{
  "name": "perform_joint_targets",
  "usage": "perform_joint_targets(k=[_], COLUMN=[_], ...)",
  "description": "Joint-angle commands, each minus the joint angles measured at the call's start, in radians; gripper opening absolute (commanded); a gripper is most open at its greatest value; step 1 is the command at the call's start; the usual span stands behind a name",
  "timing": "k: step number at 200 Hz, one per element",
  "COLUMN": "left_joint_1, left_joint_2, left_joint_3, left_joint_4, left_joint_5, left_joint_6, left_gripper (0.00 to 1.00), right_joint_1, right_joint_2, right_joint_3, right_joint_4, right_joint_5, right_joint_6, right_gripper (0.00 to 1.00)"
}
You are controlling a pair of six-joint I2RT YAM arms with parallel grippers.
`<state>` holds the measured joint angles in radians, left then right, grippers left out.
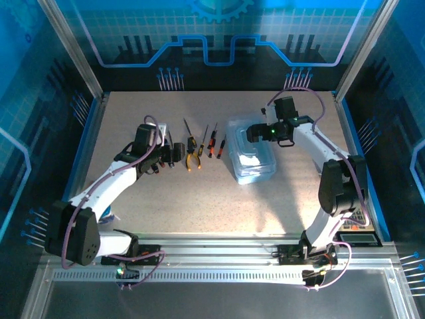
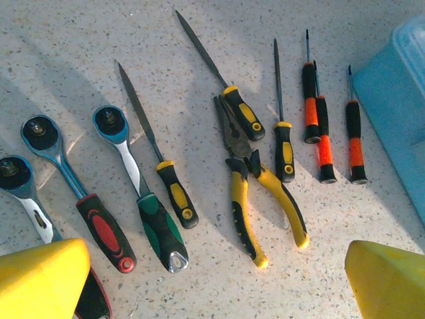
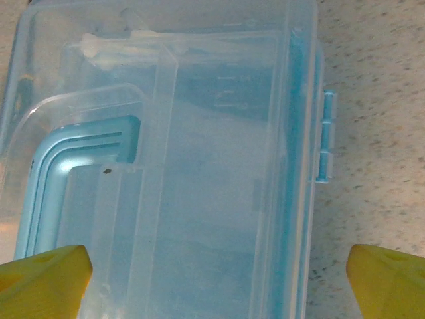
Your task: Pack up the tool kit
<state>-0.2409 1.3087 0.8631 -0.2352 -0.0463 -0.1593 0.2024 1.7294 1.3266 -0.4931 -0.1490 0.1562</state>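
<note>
The light-blue translucent case (image 1: 252, 161) lies right of centre with its clear lid and blue handle (image 3: 50, 179) on top. My right gripper (image 3: 216, 286) hovers over the lid, open, one yellow fingertip to each side and nothing between them. Yellow-handled pliers (image 2: 255, 193) lie on the table beside three orange-and-black screwdrivers (image 2: 324, 143) and yellow-and-black handled files (image 2: 176, 193). My left gripper (image 2: 216, 286) hangs open just in front of these tools, touching none. In the top view the left gripper (image 1: 174, 157) is just left of the pliers (image 1: 193, 158).
Three ratchet wrenches (image 2: 99, 226) with red and green grips lie at the left end of the tool row. A corner of the case (image 2: 398, 100) borders the row on the right. Blue enclosure walls (image 1: 83, 153) ring the speckled table.
</note>
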Motion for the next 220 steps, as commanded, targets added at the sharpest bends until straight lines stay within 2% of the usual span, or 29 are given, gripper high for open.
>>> perform_joint_targets(k=[1, 70, 117, 129, 150, 173, 194, 220], left_joint_1=[-0.009, -0.009, -0.009, -0.01, -0.01, -0.01, -0.011, -0.011], left_joint_2=[0.014, 0.012, 0.018, 0.017, 0.014, 0.012, 0.012, 0.009], left_joint_3=[0.022, 0.022, 0.026, 0.026, 0.027, 0.028, 0.027, 0.019], left_joint_4=[-0.012, -0.023, -0.021, -0.024, -0.031, -0.035, -0.032, -0.026], left_joint_5=[0.022, 0.021, 0.025, 0.024, 0.022, 0.023, 0.029, 0.032], left_joint_6=[-0.013, -0.009, -0.01, -0.008, -0.005, -0.004, -0.006, -0.012], left_gripper=[0.99, 0.99, 0.99, 0.99, 0.99, 0.99, 0.99, 0.99], right_joint_1=[0.015, 0.029, 0.07, 0.072, 0.069, 0.047, 0.013, -0.045], right_joint_2=[-0.005, -0.018, 0.059, 0.066, 0.057, 0.029, -0.011, -0.071], right_joint_3=[-0.021, 0.002, 0.068, 0.058, 0.029, -0.01, -0.064, -0.162], right_joint_4=[-0.039, -0.041, -0.171, -0.166, -0.143, -0.114, -0.079, 0.006], right_joint_5=[-0.075, -0.112, 0.103, 0.122, 0.126, 0.064, -0.045, -0.228], right_joint_6=[-0.015, -0.041, -0.085, -0.076, -0.062, -0.042, -0.021, 0.034], right_gripper=[1.0, 1.0, 1.0, 0.97, 0.85, 0.68, 0.6, 0.55])
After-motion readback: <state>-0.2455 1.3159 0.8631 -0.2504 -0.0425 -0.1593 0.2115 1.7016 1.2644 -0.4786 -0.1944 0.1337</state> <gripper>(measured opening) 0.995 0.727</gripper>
